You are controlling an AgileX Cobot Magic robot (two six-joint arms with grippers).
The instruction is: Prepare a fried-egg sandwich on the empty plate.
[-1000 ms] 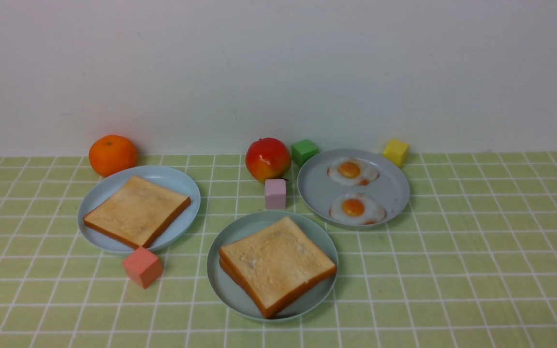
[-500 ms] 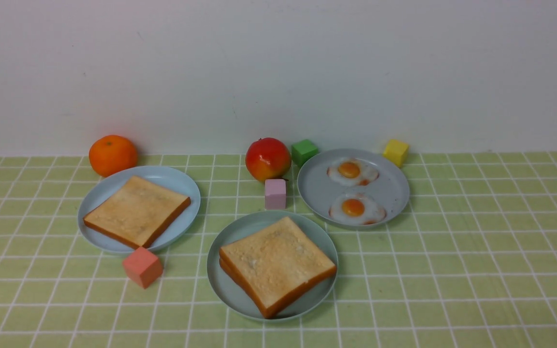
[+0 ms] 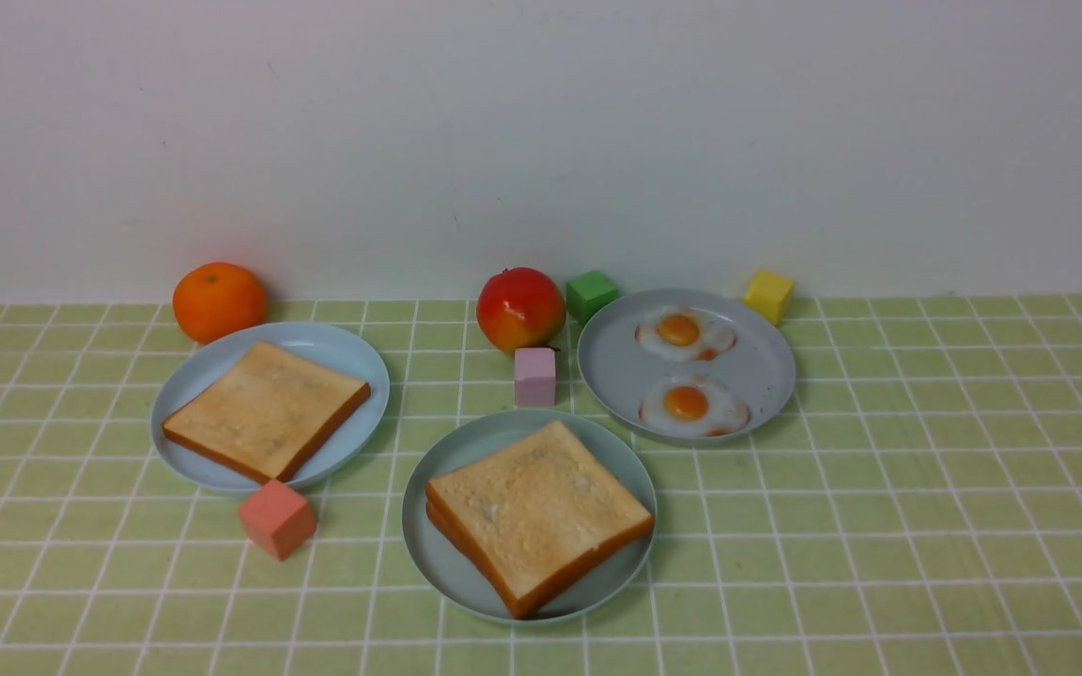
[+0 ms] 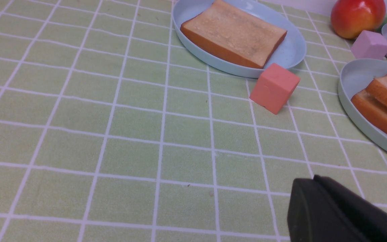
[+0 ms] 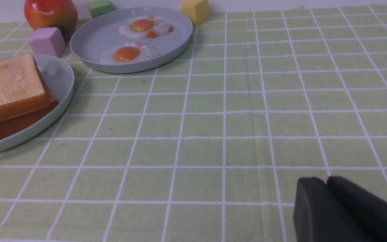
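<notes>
I see green checked tablecloth, plain white wall, left gripper clenched empty, right gripper nearly closed, empty, both only in wrist views

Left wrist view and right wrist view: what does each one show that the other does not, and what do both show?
Only the left wrist view shows the light blue plate with a single toast slice and the salmon cube. Only the right wrist view shows the yellow cube and the whole fried eggs on the grey plate. Both show the apple, the pink cube, and the stacked toast on the mint-green plate.
</notes>
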